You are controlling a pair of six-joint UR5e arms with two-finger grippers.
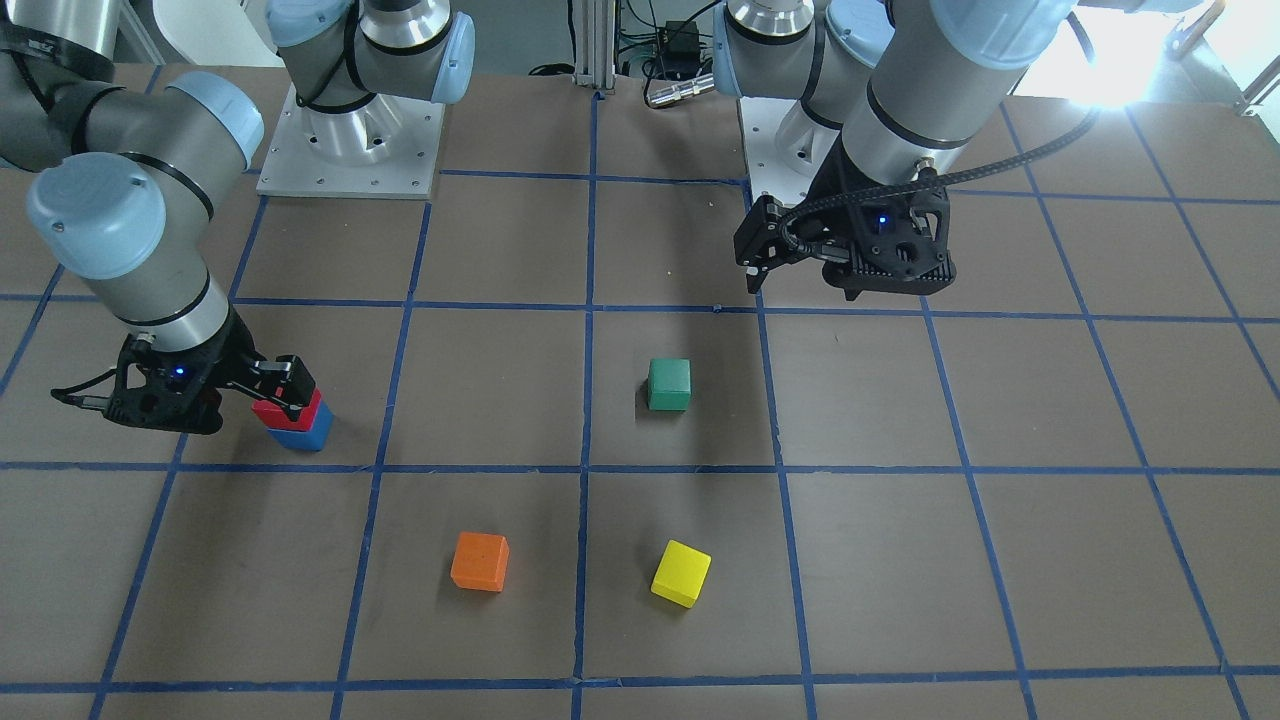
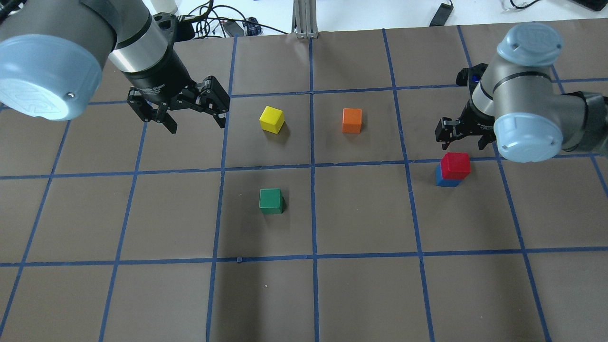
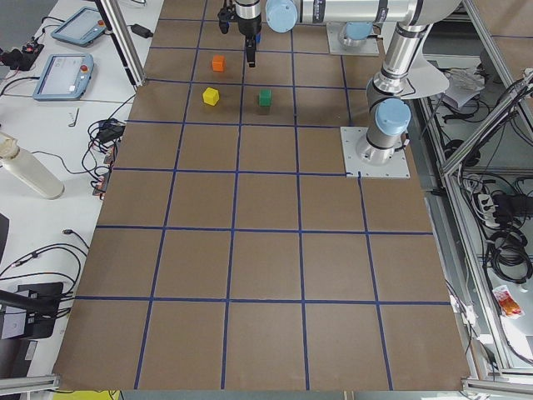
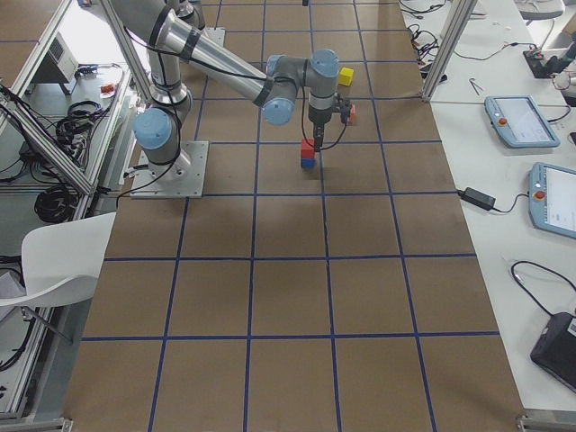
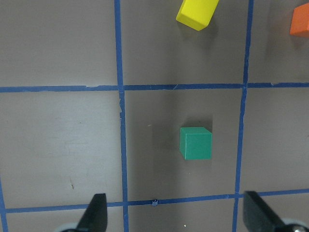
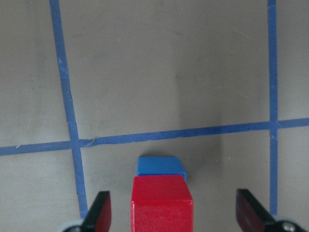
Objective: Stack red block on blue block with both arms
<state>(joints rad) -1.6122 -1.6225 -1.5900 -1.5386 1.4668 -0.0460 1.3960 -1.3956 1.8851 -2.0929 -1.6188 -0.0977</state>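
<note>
The red block (image 2: pixel 455 165) sits on top of the blue block (image 2: pixel 444 181), slightly offset, on the right side of the table. My right gripper (image 2: pixel 463 136) is open just above the stack. In the right wrist view its fingertips (image 6: pixel 100 211) stand wide on both sides of the red block (image 6: pixel 161 203) without touching it, and the blue block (image 6: pixel 160 166) shows beyond it. In the front-facing view the red block (image 1: pixel 318 411) lies on the blue one (image 1: pixel 301 438). My left gripper (image 2: pixel 194 122) is open and empty, high over the left-centre of the table.
A green block (image 2: pixel 270 201) lies near the table's middle, below my left gripper in its wrist view (image 5: pixel 196 143). A yellow block (image 2: pixel 272 118) and an orange block (image 2: pixel 352 120) lie farther out. Blue tape lines grid the brown table.
</note>
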